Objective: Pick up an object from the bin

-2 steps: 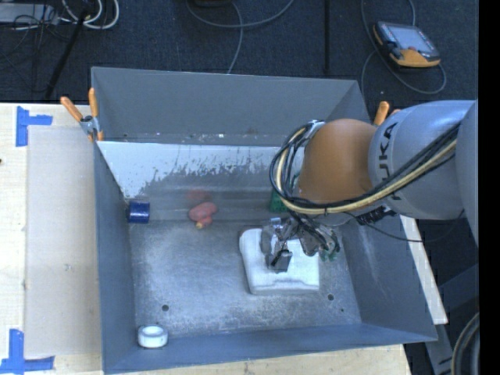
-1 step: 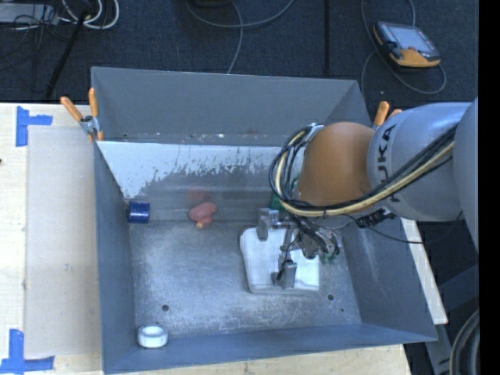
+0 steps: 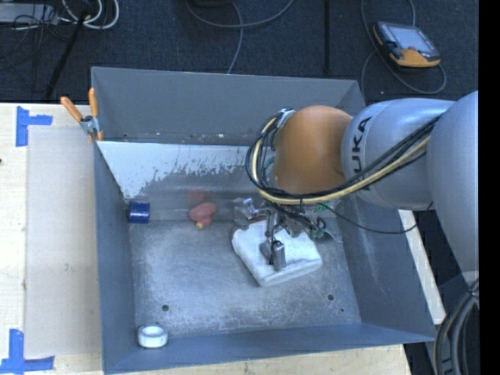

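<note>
At the far left of the grey bin (image 3: 195, 299), a small blue cylinder (image 3: 138, 212) lay at the foot of the back wall, and a white round cap (image 3: 152, 335) sat in the near-left corner. Further right, a small pink lump (image 3: 202, 212) rested near the back wall, well apart from both. Right of centre lay a white folded pad (image 3: 251, 255), set askew on the floor. The gripper (image 3: 274, 253) stood down over its middle, touching it or just above, and whether it was wide or narrow could not be told. The pad seemed the likely pick. The risk, as I judge it, was that so soft and flat a pad would offer little to close on. The gripper might catch only a top layer, which could unfold or slip on lifting, or it might shove the pad along the floor.
</note>
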{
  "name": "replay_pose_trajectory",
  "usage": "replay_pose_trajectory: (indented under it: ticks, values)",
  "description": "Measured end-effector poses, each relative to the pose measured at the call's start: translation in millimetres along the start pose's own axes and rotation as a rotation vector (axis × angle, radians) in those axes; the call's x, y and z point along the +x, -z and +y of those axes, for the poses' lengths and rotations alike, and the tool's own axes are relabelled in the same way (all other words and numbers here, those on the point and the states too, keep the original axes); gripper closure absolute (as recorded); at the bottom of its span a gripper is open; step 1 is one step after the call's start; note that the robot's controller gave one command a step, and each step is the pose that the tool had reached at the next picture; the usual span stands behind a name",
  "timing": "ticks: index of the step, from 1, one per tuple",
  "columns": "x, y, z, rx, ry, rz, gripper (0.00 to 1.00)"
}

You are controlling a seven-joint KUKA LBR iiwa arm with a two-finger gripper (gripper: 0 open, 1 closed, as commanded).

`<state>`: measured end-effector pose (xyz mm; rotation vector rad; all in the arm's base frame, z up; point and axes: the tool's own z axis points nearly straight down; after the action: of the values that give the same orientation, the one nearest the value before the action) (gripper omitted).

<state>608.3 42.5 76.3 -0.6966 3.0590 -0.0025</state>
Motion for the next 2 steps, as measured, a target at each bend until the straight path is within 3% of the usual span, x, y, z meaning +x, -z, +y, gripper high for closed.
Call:
replay_pose_trajectory:
  ticks: [1, 2]
  values:
    - [-6.6, 5.6, -0.8, 0.005, -0.005, -0.028, 1.00]
    - [58.6, 132.3, -66.0, 0.003, -0.107, -0.003, 1.00]
